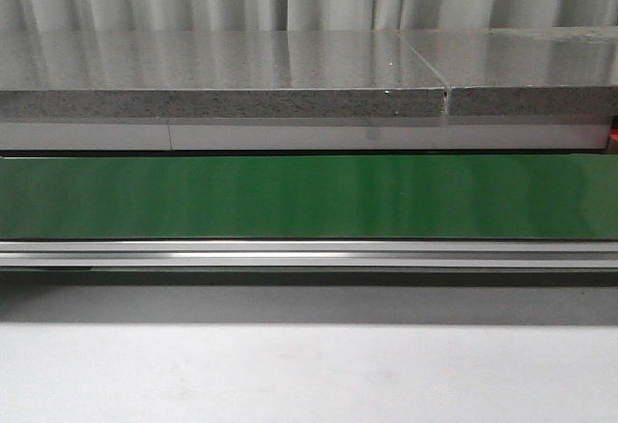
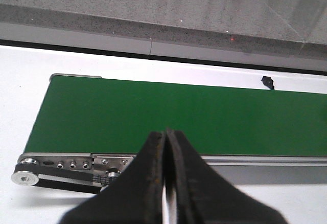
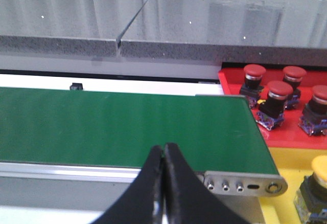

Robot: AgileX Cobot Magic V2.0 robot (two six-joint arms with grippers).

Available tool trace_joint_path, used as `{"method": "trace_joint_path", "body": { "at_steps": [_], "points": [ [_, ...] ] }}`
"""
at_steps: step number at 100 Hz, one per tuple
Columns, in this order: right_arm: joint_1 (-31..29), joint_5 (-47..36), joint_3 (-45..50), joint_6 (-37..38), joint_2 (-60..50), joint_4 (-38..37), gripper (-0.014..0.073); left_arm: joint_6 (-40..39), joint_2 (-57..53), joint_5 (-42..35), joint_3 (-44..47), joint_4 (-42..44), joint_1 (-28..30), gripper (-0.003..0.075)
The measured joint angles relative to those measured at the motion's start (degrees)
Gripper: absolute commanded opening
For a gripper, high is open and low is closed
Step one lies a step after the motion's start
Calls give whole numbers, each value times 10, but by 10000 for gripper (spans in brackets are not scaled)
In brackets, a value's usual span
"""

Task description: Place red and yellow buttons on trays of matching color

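At the left, the left gripper [image 2: 166, 183] hung over the near edge of the green conveyor belt [image 1: 309, 196], its fingers [image 2: 150, 173] pressed together and holding nothing; that end of the belt carried no button. Further right, the right gripper [image 3: 163, 183] hovered likewise, fingers [image 3: 176, 180] closed and empty, above the belt's other end. Beyond that end sat the red tray [image 3: 286, 137], already holding four red buttons [image 3: 279, 92], and nearer, the yellow tray [image 3: 286, 183] with one yellow button [image 3: 318, 180]. Judged from this, the step was waiting for the next button: best to spread the fingers early and approach from straight above, gripping the body below the cap
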Motion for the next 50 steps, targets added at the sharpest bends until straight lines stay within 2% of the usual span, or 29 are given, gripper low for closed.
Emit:
{"method": "trace_joint_path", "body": {
  "at_steps": [50],
  "points": [
    [28,-16,21,4,0,-19,-68,0,0,0,0,0,0,-19]
  ]
}}
